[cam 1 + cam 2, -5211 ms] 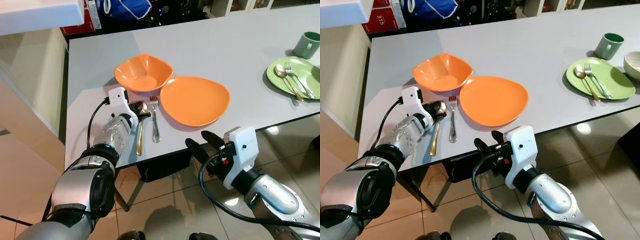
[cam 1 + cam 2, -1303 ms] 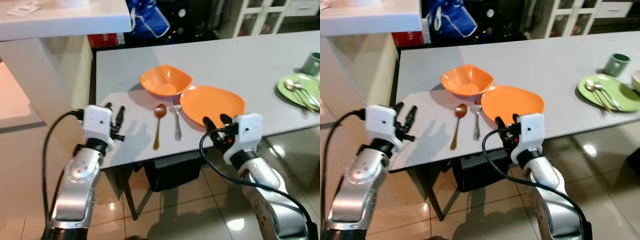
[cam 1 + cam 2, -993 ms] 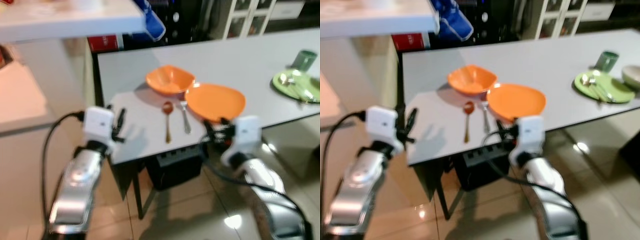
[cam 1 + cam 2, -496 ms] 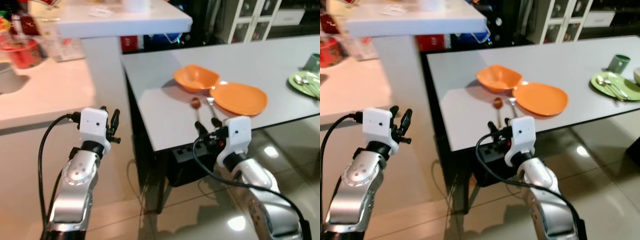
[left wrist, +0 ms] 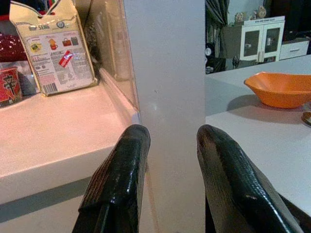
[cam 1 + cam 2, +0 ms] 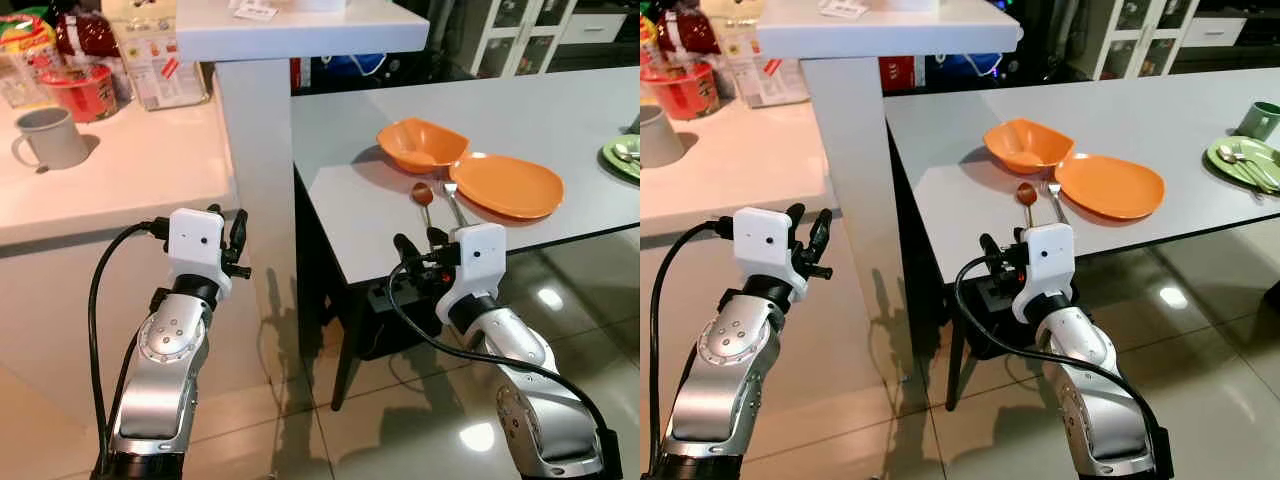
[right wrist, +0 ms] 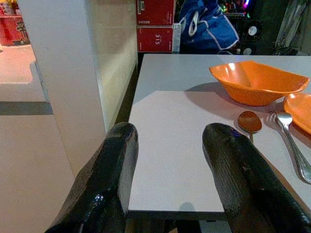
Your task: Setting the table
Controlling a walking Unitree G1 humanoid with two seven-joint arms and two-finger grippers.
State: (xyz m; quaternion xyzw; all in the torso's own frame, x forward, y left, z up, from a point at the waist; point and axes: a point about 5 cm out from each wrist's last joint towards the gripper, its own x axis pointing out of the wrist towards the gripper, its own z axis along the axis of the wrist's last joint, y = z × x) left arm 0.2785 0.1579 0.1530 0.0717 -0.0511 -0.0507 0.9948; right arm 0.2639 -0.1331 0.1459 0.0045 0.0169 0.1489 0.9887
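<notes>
An orange bowl (image 6: 422,145) and an orange plate (image 6: 505,185) sit near the corner of the grey table (image 6: 350,190). A spoon (image 6: 423,196) and a fork (image 6: 455,206) lie side by side just left of the plate. My right gripper (image 6: 418,242) hangs open and empty in front of the table's near edge, below the spoon. My left gripper (image 6: 226,222) is open and empty, held up off the table before the white pillar (image 6: 255,130). In the right wrist view the spoon (image 7: 250,121) lies beyond the spread fingers (image 7: 119,145).
A white counter (image 6: 100,190) on my left carries a grey mug (image 6: 45,138), a red cup (image 6: 85,88) and a carton (image 5: 51,46). A green plate (image 6: 1245,158) and a green mug (image 6: 1262,118) stand far right. Glossy tiled floor (image 6: 380,430) lies below.
The view has pulled back from the table and swung left, bringing the counter in. My left gripper, beside the spoon five seconds ago, is off the table. The spoon stays put.
</notes>
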